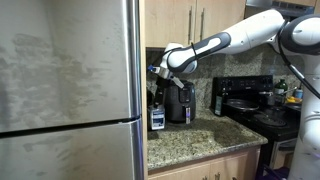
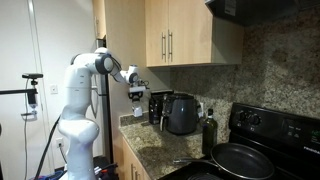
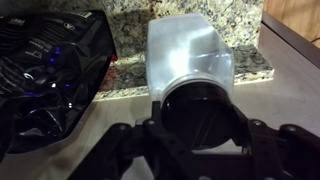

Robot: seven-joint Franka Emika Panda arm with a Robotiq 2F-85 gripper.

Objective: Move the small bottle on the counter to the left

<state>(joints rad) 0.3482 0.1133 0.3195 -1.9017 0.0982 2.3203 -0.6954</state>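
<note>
Granite counter (image 1: 200, 142): the small bottle (image 1: 157, 120) is held in the air toward the back, at the end next to the steel fridge (image 1: 65, 80). It is just in front of the coffee maker (image 2: 155, 105) and beside the black air fryer (image 1: 181, 103).

Arm reaches in from the stove (image 1: 270, 122) side, with the gripper (image 1: 159, 82) directly over the bottle, pointing down.

Wrist view: fingers (image 3: 128, 145) sit either side of the bottle's dark round top, closed partway onto it. The pale side of the small bottle (image 3: 190, 60) runs away from the camera toward the speckled stone. It's blurry there, but it reads as a grip, and the base looks to be off the counter.

Glossy black bag (image 3: 45, 75) sits just beside the bottle. A taller dark bottle (image 2: 208, 130) stands well apart, past the air fryer, near the stove.
</note>
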